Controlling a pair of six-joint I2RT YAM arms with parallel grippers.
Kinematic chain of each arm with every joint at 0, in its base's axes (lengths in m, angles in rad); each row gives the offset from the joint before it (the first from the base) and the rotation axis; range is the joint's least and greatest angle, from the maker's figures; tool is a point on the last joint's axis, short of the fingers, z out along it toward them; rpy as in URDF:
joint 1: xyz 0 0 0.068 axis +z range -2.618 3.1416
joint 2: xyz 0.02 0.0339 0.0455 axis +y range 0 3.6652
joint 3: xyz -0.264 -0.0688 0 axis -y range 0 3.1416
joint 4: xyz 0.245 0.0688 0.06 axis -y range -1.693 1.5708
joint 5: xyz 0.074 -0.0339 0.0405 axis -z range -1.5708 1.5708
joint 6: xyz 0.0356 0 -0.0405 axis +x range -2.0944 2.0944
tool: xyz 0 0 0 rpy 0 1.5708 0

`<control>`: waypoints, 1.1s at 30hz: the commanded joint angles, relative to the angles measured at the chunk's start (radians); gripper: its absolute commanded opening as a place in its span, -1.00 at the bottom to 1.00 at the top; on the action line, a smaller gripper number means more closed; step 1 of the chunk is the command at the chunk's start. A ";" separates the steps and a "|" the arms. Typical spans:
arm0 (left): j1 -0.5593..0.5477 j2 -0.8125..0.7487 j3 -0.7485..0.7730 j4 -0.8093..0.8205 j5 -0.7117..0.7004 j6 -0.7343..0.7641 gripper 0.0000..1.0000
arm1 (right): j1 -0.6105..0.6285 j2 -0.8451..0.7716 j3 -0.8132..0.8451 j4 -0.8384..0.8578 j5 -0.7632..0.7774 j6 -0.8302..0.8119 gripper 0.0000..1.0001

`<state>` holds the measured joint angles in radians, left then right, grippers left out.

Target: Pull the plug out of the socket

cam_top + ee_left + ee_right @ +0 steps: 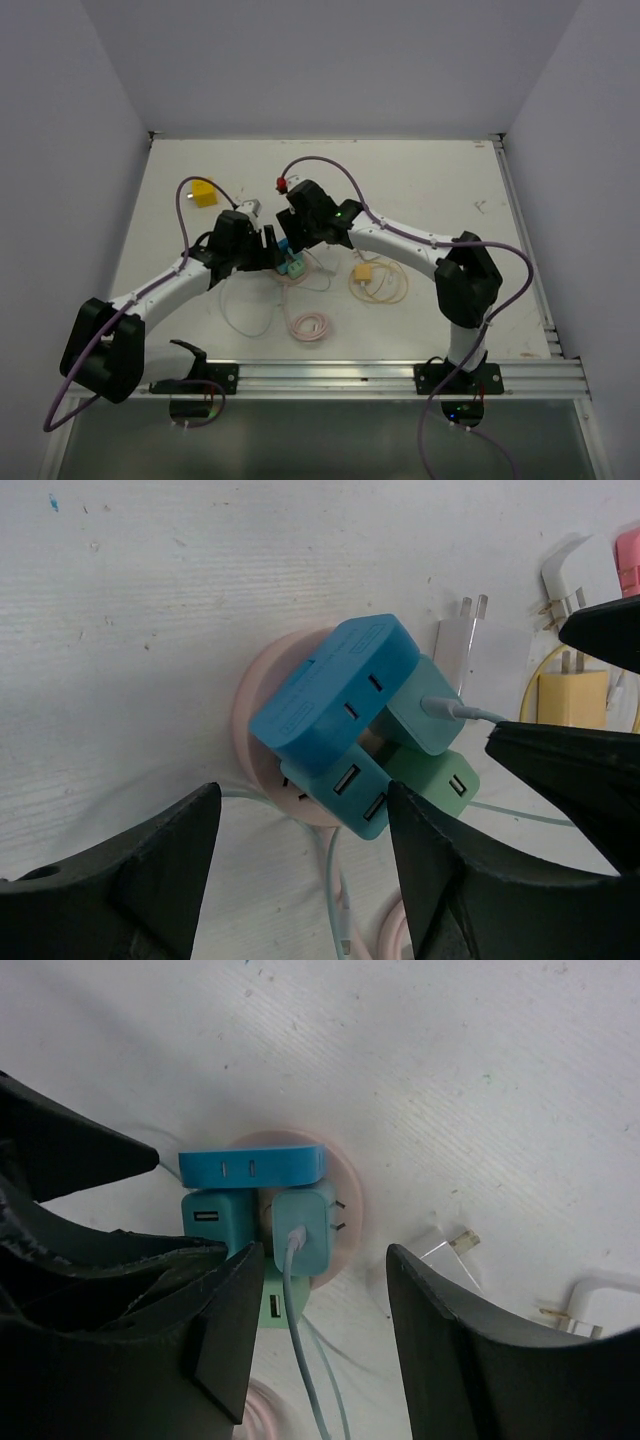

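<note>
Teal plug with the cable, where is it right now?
Right wrist view, centre: the teal plug sits just below the blue adapter, over the pink round base.

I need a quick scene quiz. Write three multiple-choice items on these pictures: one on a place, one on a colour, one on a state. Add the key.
1. Where is the yellow cube?
A. near right corner
B. far left on the table, beyond the left arm
C. between the arm bases

2. What colour is the round base under the socket blocks?
A. pink
B. black
C. orange

3. How do the right fingers stand?
A. shut together
B. out of view
C. apart, the teal plug between them

Key: B, the top view shows it there; A, both wrist views show pink; C, the right wrist view shows the gap.
</note>
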<state>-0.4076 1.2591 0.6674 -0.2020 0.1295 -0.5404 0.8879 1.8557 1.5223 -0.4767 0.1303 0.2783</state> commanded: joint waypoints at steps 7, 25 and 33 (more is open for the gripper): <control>-0.007 0.023 -0.023 0.056 -0.008 -0.023 0.24 | -0.013 0.065 0.029 0.016 -0.070 0.050 0.01; -0.008 0.017 -0.063 0.035 0.001 -0.030 0.01 | -0.014 0.145 0.065 0.000 -0.057 0.047 -0.14; -0.008 0.020 -0.081 0.019 0.002 -0.035 -0.15 | -0.012 0.162 0.073 0.006 -0.052 0.048 -0.70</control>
<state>-0.4095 1.2655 0.6300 -0.1131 0.1669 -0.5884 0.8787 2.0075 1.5578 -0.4797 0.0551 0.3176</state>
